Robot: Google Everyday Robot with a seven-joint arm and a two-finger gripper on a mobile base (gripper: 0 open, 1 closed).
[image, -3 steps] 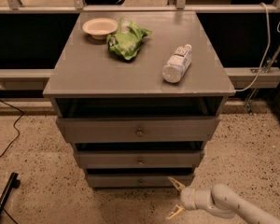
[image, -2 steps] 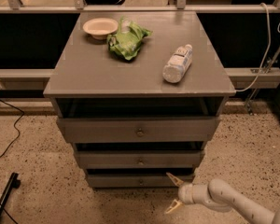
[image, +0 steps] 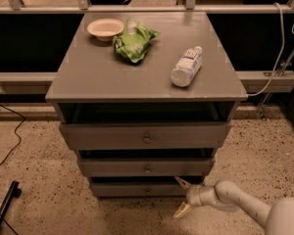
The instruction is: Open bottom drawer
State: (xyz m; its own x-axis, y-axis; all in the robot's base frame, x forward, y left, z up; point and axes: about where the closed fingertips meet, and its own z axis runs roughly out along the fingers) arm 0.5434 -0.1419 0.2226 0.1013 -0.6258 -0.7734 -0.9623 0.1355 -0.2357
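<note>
The bottom drawer [image: 132, 189] is the lowest, shortest grey front of three, with a small round knob [image: 148, 190] at its centre. It looks shut or nearly shut. My gripper [image: 182, 196] is low at the right of that drawer front, a little right of the knob and not touching it. Its two pale fingers are spread apart, one [image: 181, 182] pointing up-left at the drawer's upper right corner, the other [image: 181, 210] pointing down-left toward the floor. It holds nothing. The white arm [image: 245, 209] comes in from the bottom right.
The top drawer [image: 146, 136] and middle drawer [image: 147, 167] stick out above the bottom one. On the cabinet top [image: 88, 77] lie a bowl [image: 105, 28], a green bag [image: 134, 39] and a plastic bottle [image: 187, 66]. A black stand foot [image: 4, 210] and cable [image: 12, 141] lie at the left on the speckled floor.
My gripper has moved a little left and up, closer to the bottom drawer's right end. The drawers and the things on top have not moved.
</note>
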